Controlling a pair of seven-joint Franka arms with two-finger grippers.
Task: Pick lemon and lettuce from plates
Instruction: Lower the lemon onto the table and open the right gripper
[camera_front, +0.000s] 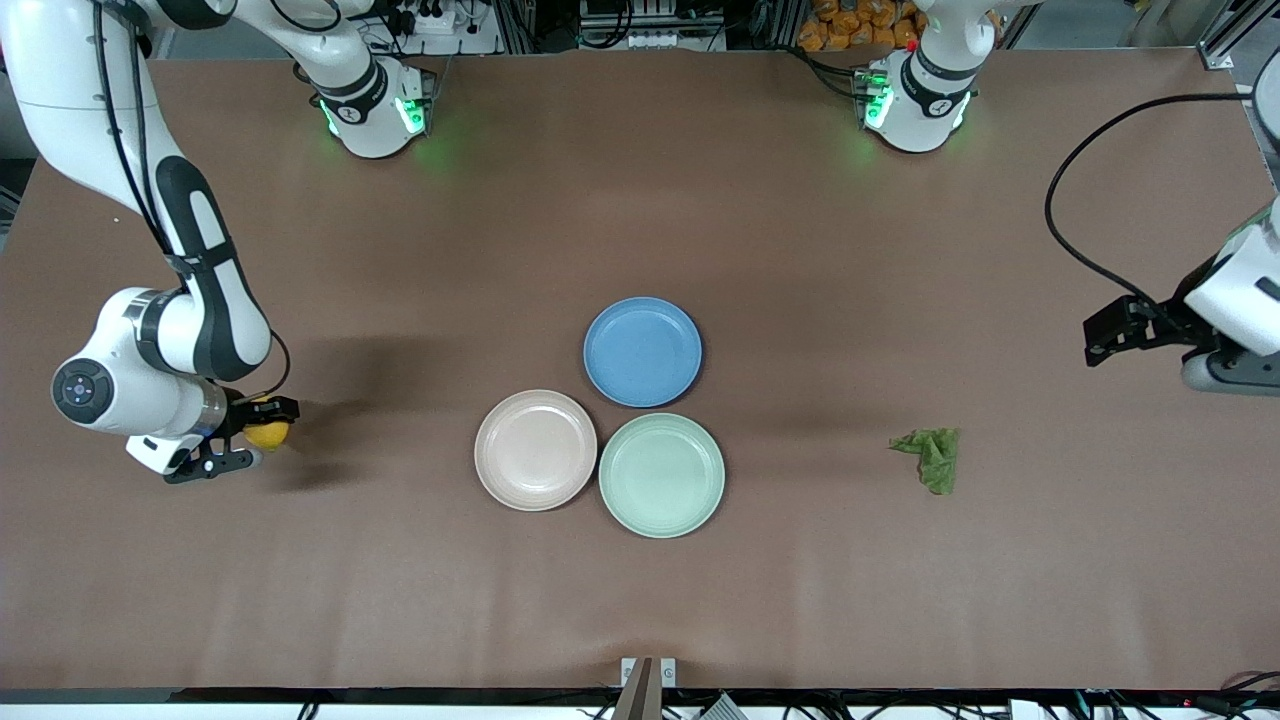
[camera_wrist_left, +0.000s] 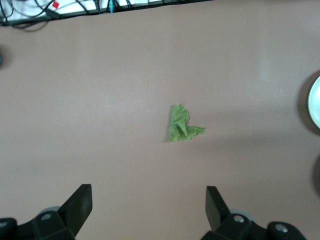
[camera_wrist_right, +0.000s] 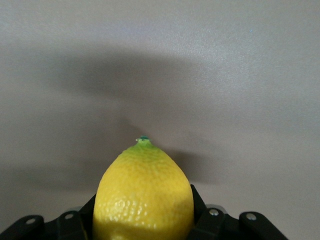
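My right gripper is shut on the yellow lemon, low over bare table at the right arm's end, away from the plates. In the right wrist view the lemon fills the space between the fingers of the right gripper, its pointed tip outward. The dark-green lettuce lies on the table toward the left arm's end. My left gripper is open and empty above the table; in its wrist view the lettuce lies well ahead of it. The beige-pink plate and the mint plate are empty.
A blue plate, also empty, is close to the two other plates and lies farther from the front camera. The mint plate's rim shows at the edge of the left wrist view. A black cable loops over the table near the left arm.
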